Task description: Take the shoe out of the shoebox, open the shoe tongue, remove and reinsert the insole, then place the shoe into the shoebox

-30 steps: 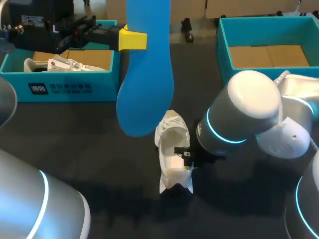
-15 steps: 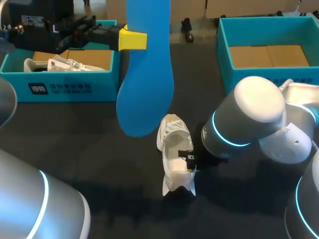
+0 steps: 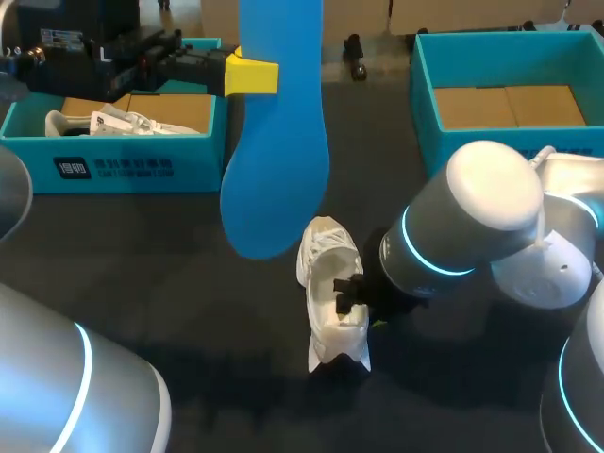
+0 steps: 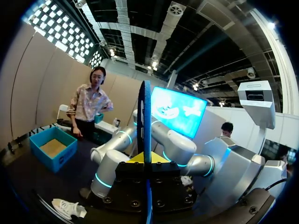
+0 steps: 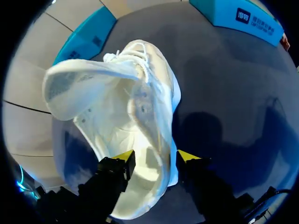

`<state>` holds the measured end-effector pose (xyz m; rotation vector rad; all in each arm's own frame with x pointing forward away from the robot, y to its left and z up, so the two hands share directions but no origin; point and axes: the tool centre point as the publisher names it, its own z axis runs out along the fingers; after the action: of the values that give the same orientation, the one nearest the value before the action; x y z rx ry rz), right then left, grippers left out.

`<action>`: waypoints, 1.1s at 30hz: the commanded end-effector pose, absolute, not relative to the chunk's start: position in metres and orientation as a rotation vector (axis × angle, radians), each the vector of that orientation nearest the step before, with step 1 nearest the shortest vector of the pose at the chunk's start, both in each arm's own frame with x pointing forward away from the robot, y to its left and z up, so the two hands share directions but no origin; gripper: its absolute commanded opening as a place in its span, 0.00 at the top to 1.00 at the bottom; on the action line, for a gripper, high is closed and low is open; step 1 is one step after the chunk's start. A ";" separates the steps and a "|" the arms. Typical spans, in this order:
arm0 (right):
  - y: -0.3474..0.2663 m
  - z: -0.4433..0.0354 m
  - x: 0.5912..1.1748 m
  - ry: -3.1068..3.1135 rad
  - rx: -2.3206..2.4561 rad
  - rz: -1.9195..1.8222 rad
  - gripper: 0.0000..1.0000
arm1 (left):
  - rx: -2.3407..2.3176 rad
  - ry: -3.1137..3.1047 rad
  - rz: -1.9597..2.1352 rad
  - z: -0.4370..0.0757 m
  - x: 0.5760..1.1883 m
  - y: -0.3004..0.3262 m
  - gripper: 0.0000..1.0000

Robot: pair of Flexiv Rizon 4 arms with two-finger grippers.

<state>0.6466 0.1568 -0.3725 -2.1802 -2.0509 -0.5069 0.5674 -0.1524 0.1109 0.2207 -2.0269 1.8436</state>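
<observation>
A long blue insole hangs upright high over the table, and my left gripper is shut on its upper part. The left wrist view shows the insole edge-on between the yellow tips of that gripper. A white shoe lies on the dark table below, its mouth wide and tongue pulled up. My right gripper is at the shoe's heel end. In the right wrist view its fingers stand apart astride the side wall of the shoe, one inside and one outside.
A teal shoebox at the back left holds a second white shoe and crumpled paper. Another teal shoebox with a cardboard floor stands at the back right. My right arm's bulky joints fill the table's right side.
The right gripper's fingers have spread apart at the shoe's rim. The shoe slid slightly right and toward the front with the right arm. The left arm and insole have not moved.
</observation>
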 end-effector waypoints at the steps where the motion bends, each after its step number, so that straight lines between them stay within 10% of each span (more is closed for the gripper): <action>1: 0.138 -0.344 0.639 -2.000 -2.167 -0.553 0.00 | 0.220 -2.031 1.838 0.112 0.568 -0.152 1.00; 33: 0.114 -0.260 0.675 -1.808 -1.687 -0.888 0.00 | 0.220 -2.031 1.838 0.112 0.568 -0.152 1.00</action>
<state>0.6745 0.1271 -0.2676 -1.7656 -1.8651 -0.8013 0.5673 -0.1524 0.1109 0.2207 -2.0269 1.8435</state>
